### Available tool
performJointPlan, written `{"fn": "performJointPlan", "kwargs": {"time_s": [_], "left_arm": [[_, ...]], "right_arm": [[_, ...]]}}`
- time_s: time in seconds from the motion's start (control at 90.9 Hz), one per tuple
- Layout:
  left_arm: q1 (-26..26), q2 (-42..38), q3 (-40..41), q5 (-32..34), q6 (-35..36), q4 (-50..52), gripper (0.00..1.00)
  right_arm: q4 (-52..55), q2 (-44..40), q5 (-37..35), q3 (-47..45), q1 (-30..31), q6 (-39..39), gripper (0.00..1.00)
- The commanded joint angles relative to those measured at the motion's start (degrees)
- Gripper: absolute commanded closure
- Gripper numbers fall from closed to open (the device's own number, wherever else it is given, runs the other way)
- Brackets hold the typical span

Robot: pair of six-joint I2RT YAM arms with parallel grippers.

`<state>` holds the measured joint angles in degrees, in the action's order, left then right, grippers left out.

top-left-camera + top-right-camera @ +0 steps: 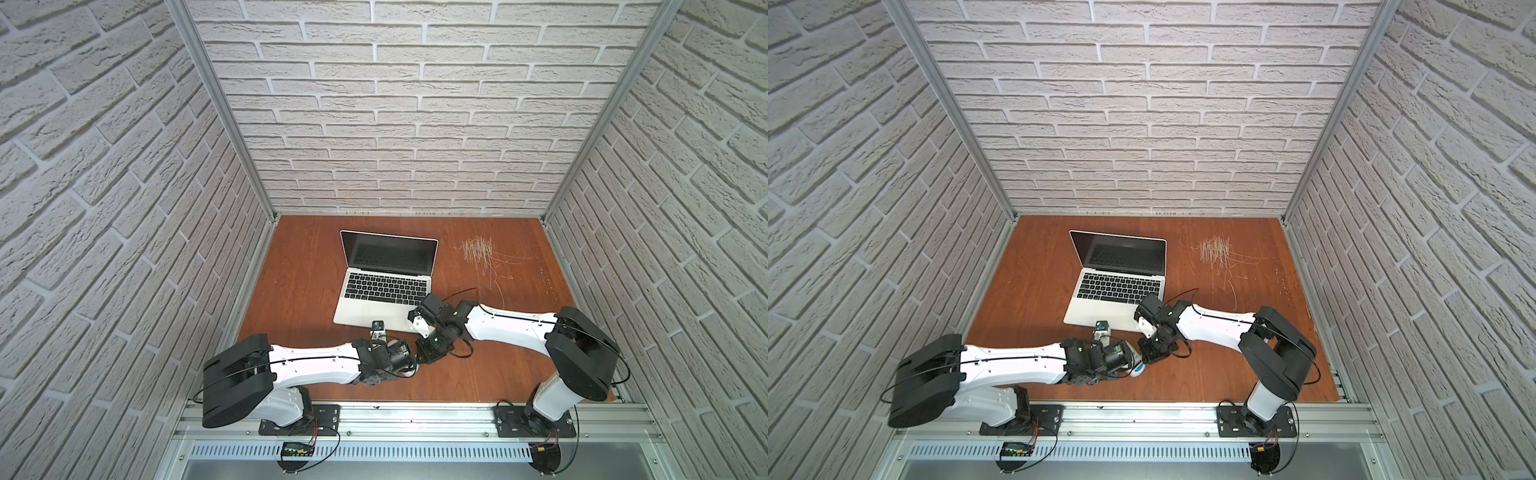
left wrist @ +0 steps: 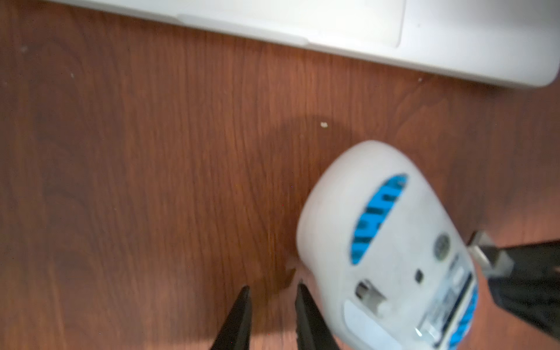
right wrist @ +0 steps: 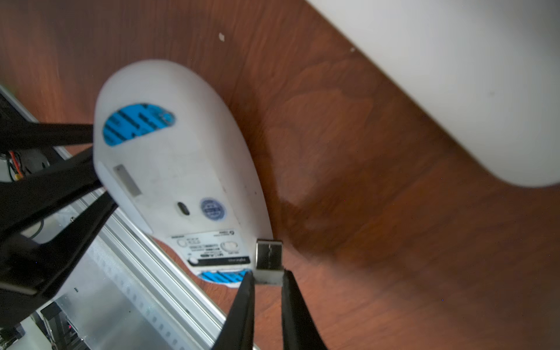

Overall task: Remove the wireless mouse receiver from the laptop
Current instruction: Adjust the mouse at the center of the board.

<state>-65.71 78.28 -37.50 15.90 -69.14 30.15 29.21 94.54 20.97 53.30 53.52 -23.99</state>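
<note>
Clock laid on the counter (image 1: 299, 291) as seen from above, 12 toward the back wall.

6 o'clock edge: aluminium rail (image 1: 415, 419) carrying both bases, left arm (image 1: 311, 365) at 7, right arm (image 1: 511, 328) at 5. The forearms angle inward and the wrists meet over the near half of the counter.

Left claw (image 2: 272, 286): fingers close together, with a thin strip of wood showing between them. A white mouse (image 2: 394, 242) sits right against it, underside up, with blue patches and a label facing the cameras. In the right wrist view the left claw's black fingertips (image 3: 75, 135) end at the rounded rim of the mouse (image 3: 181, 157). Cannot tell whether they actually grip it. In a top view only a sliver of the mouse (image 1: 1138, 369) shows beneath the wrists.

Right claw (image 3: 268, 274): pinching the receiver (image 3: 269, 254) by its pale cap, with the metal plug sticking out free past the tips. The receiver is out of the laptop (image 3: 454, 91) and apart from it, just beside the labelled end of the mouse. Contact between those two is not discernible.

11 o'clock from the claws: the laptop (image 1: 386, 286), open, screen dark and leaning back. Its near right corner is just beside the right wrist in both top views.

1 o'clock, well apart from the laptop: a patch of pale scratches (image 1: 478, 253) in the wood.

12 o'clock: brick-pattern wall (image 1: 415, 124).
</note>
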Motion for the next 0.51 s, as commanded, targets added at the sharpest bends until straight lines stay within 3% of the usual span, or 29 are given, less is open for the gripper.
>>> {"fn": "performJointPlan", "kwargs": {"time_s": [0.0,0.286,0.495], "left_arm": [[2.04,-1.38,0.46,1.09,1.31,1.14,0.60],[5.65,-7.55,3.75,1.15,1.37,3.50,0.33],[5.64,-19.51,12.39,0.14,-1.26,-2.88,0.26]], "right_arm": [[-1.10,-1.28,-0.63,-1.48,1.59,-1.24,0.97],[-2.05,-3.22,-2.36,-2.98,2.12,-1.83,0.97],[-4.07,-2.03,-1.73,-3.11,2.12,-2.74,0.97]]}}
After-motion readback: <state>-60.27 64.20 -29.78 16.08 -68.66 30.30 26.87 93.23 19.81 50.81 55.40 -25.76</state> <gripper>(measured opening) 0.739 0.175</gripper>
